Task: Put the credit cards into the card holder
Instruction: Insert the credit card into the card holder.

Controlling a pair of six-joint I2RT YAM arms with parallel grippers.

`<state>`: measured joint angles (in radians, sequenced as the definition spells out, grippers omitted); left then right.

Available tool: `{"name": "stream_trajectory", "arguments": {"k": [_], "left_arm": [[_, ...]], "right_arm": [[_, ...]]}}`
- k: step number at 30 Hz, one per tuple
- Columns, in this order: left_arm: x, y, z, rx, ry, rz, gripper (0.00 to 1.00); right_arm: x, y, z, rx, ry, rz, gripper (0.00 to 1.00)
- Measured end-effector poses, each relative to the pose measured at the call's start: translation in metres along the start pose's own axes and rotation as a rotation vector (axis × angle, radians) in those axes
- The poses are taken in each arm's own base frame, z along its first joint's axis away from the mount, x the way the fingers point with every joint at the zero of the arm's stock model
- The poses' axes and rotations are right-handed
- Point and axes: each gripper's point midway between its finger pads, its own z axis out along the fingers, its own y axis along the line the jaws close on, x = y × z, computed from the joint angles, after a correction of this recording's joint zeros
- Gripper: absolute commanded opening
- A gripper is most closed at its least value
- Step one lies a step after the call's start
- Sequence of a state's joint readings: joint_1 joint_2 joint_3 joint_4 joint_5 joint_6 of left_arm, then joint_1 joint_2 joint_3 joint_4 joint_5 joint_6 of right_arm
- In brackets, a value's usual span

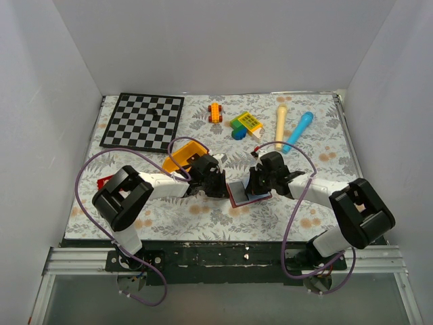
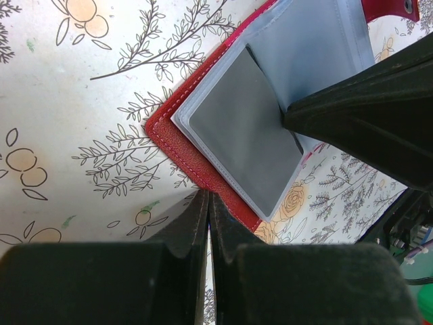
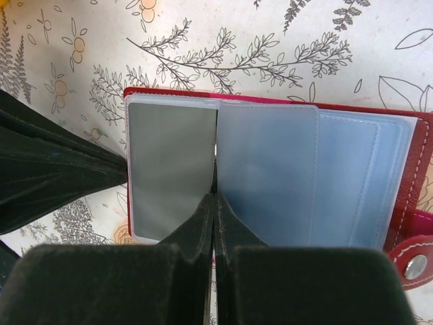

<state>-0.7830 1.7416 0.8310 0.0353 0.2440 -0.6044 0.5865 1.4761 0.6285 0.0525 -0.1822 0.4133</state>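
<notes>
Top view, card holder (image 1: 247,193) open at frame centre, left gripper (image 1: 225,190) and right gripper (image 1: 254,191) flanking it, left wrist view, jaws pressed together at its red edge, credit card (image 2: 247,132) sleeved mid-frame, right wrist view, jaws closed, tips on the pockets' fold.

Bright, even light from above washes my tabletop (image 1: 318,210); shadows are soft. Up close, my left tool (image 2: 207,200) and right tool (image 3: 215,200) loom dark and slightly blurred. The card holder (image 3: 352,169) pockets show a grey sheen.

Left tool (image 2: 208,202) and right tool (image 3: 215,203) fully closed.
</notes>
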Motion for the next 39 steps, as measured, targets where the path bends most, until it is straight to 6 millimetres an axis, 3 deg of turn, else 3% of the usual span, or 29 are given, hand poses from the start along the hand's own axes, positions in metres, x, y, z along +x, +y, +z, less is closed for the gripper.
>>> {"name": "stream_trajectory", "arguments": {"k": [2,5,9,16,19,23,31,39], "left_arm": [[0.0,0.0,0.0,0.0,0.0,0.0,0.0],[0.0,0.0,0.0,0.001,0.0,0.0,0.0],[0.001,0.0,0.0,0.004,-0.004,-0.003,0.0],[0.005,0.006,-0.008,0.012,-0.034,-0.041,0.0],[0.008,0.013,-0.016,-0.004,-0.041,-0.058,0.0],[0.008,0.019,-0.02,-0.024,-0.044,-0.068,0.0],[0.007,0.036,-0.031,-0.022,-0.072,-0.131,0.0],[0.003,0.045,-0.036,-0.03,-0.086,-0.153,0.0]], "right_arm": [[0.0,-0.001,-0.001,0.01,-0.004,-0.001,0.05],[0.0,-0.001,-0.005,0.028,-0.008,-0.009,0.34],[-0.005,0.007,-0.019,0.029,-0.02,-0.043,0.57],[-0.024,0.041,-0.03,0.007,-0.042,-0.148,0.69],[-0.021,0.05,-0.024,0.016,-0.015,-0.18,0.76],[-0.01,0.046,-0.011,0.084,0.05,-0.205,0.86],[-0.003,0.034,0.0,0.227,0.102,-0.252,0.88],[0.005,0.025,0.007,0.277,0.134,-0.266,0.77]]}}
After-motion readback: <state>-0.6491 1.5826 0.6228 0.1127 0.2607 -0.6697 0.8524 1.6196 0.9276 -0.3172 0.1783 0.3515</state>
